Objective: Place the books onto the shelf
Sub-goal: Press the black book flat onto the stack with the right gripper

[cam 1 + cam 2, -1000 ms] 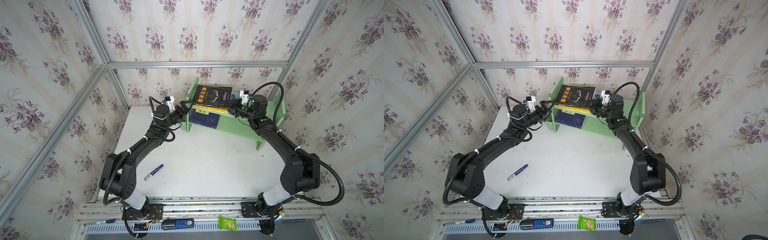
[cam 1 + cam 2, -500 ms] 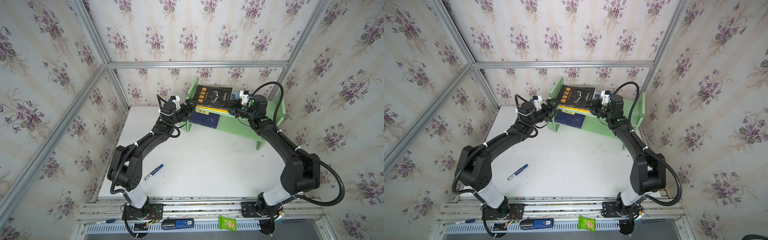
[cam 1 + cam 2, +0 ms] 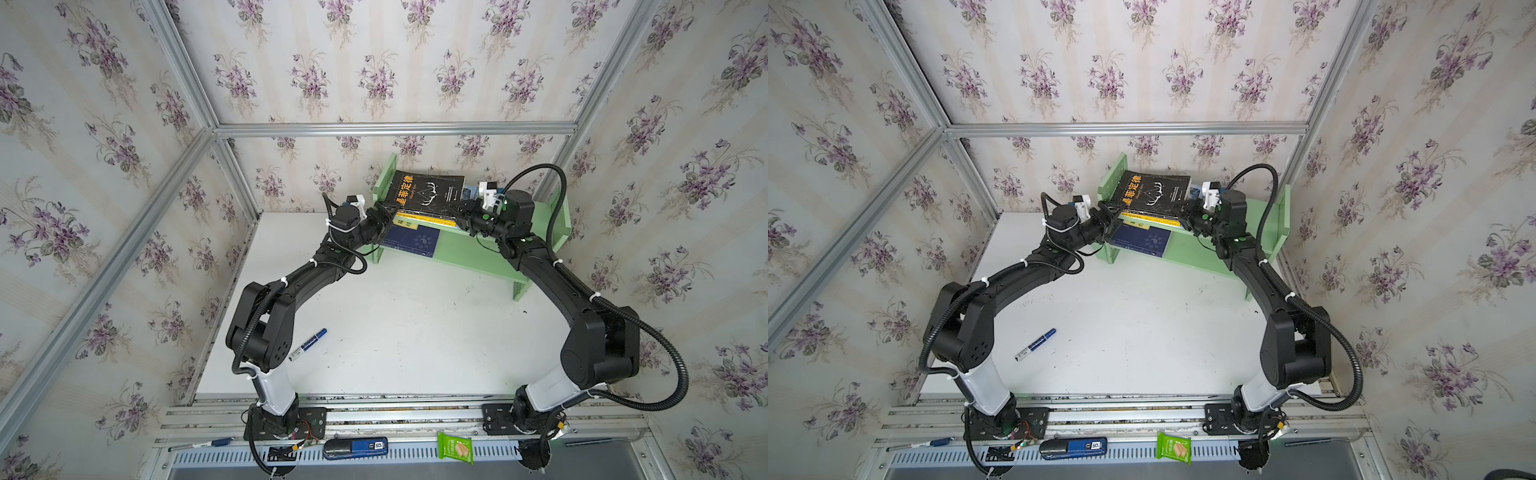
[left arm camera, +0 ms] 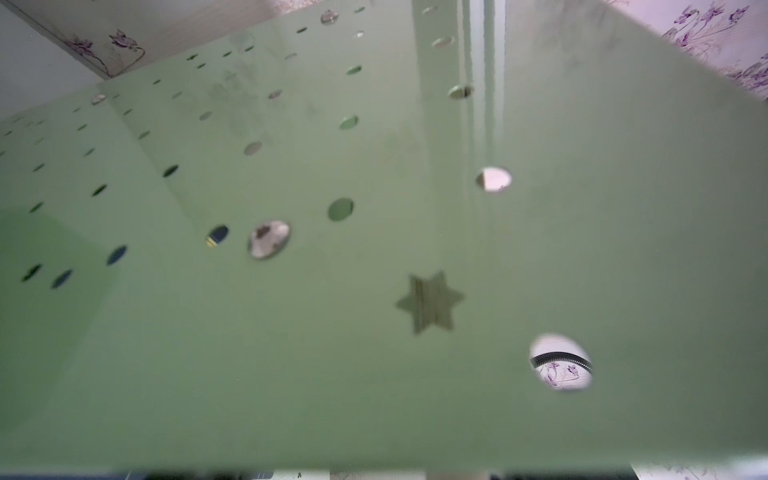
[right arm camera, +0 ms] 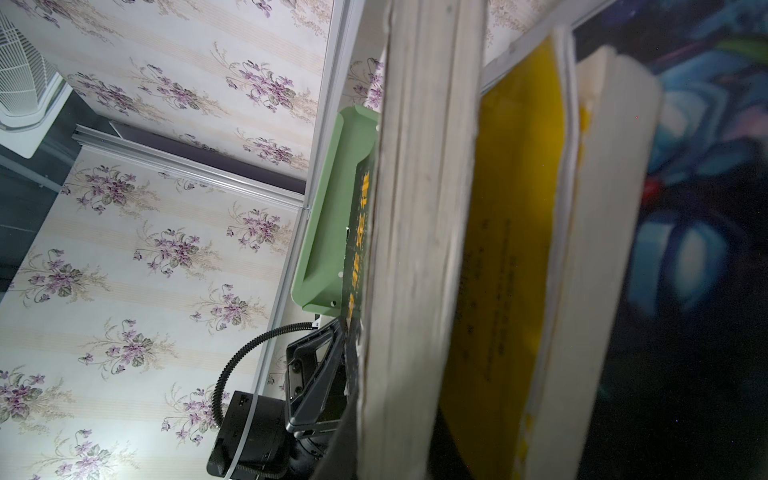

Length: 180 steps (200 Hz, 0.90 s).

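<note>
Left pincer (image 3: 383,215): set against the left end of the book stack, just beside the left end panel (image 4: 415,374) of the shelf (image 3: 457,257). Its jaws are wide open, but whether they are closing cannot be told, since only green panel is shown by its wrist camera. Right pincer (image 3: 462,212): jaws drawn close together at the stack's right end. A book is most likely nipped.

Books:
- The black antler book (image 3: 428,192) is laid flat on top of the stack on the upper tier.
- The yellow book (image 3: 430,220) is directly under it.
- A blue-patterned cover (image 5: 685,249) is seen deeper in the stack.
- The navy book (image 3: 411,242) is laid flat on the lower tier.
- No book is seen on the bench (image 3: 415,332). The task is judged nearly done, with the stack being squared.

Risks, as judged:
- The covers look slick, so an off-axis push from either end could fan the stack and slide the top book off the tier.
- The left pincer is hard by the end panel, so the light shelf could be shoved on contact.
- Soft paperbacks could be buckled if squeezed from both ends.

Materials:
- Books: paperbacks with glossy covers and rough off-white page blocks with slightly ragged edges.
- Shelf: smooth pale green panels with rounded corners, perforated with round holes and one star cutout (image 4: 430,303).
- Bench: white, matte and lightly scuffed.
</note>
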Available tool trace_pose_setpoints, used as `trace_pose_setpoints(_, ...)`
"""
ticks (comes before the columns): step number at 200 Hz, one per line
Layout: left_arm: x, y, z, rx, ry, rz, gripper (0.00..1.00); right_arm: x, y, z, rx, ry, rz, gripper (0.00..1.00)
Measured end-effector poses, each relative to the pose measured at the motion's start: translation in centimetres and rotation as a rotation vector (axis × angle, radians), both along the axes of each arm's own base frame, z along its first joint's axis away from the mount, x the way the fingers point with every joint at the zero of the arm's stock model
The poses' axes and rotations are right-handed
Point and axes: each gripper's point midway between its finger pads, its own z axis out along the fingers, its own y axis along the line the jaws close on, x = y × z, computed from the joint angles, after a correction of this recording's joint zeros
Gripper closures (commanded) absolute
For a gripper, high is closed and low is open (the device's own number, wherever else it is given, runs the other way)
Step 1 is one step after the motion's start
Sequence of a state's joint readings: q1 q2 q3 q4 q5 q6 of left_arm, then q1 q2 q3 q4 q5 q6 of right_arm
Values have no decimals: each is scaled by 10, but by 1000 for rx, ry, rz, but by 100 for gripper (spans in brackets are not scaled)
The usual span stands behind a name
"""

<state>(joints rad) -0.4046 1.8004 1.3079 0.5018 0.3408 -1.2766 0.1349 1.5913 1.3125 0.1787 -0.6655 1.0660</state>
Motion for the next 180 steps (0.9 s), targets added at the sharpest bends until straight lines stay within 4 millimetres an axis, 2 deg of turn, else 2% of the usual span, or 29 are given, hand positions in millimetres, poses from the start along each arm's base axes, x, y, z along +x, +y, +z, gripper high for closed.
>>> trace_pose_setpoints(51,1,1,1,-20,-5,13,30,1,-1,5,-37,-35,-6,57)
trace_pose_setpoints(84,1,1,3,-23,-12,14,32,1,-7,7,-100,-40,-29,49)
trace_pose_setpoints(111,1,1,3,-24,-11,14,32,-1,-12,6,-157,-34,-49,50)
trace_pose_setpoints(148,0,-2,2,-28,-9,9,32,-2,-19,4,-224,-18,-72,68)
trace_pose_setpoints(180,0,-3,2,-31,-12,8,32,-1,-22,1,-262,-4,-83,75)
